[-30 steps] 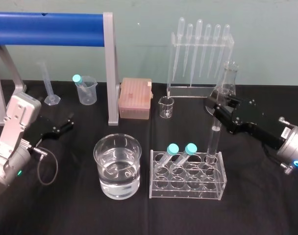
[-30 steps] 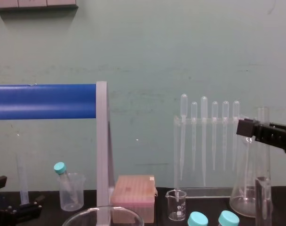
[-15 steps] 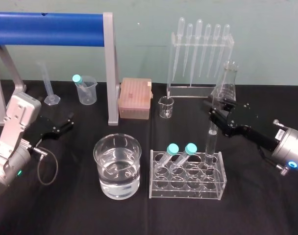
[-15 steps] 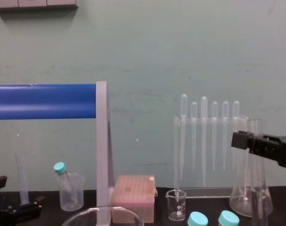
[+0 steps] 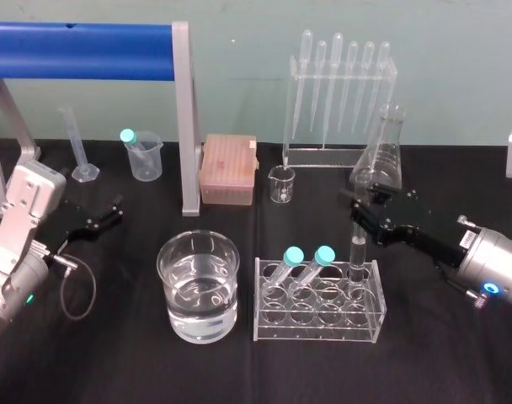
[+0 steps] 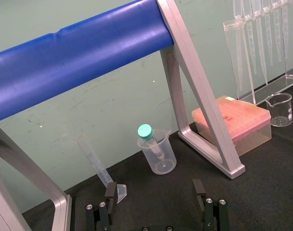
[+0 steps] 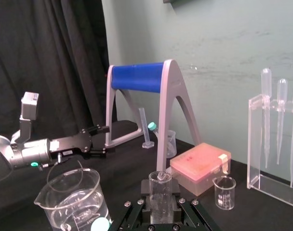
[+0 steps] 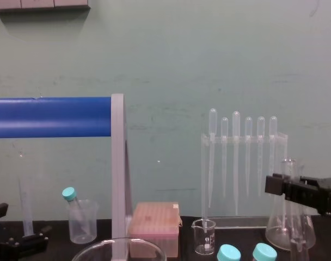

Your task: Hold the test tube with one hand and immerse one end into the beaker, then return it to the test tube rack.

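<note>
A black cloth covered the table under a pale green wall. The right gripper was pinching the tube near its top. The tube stood upright with its lower end down in the back right hole of the rack, beside two teal-capped tubes leaning in the same row. I judged this to be the return step, with the tube all but seated. The next move called for spreading the jaws gently and backing straight off, so the slim tube would not tip or get dragged out. The tube was thin, smooth, clear glass with a plain rim, and likely slick. The rack was clear plastic with round holes. The beaker, wide clear glass about half full of clear liquid, stood just left of the rack. The left gripper lay parked at the far left, fingers spread.
</note>
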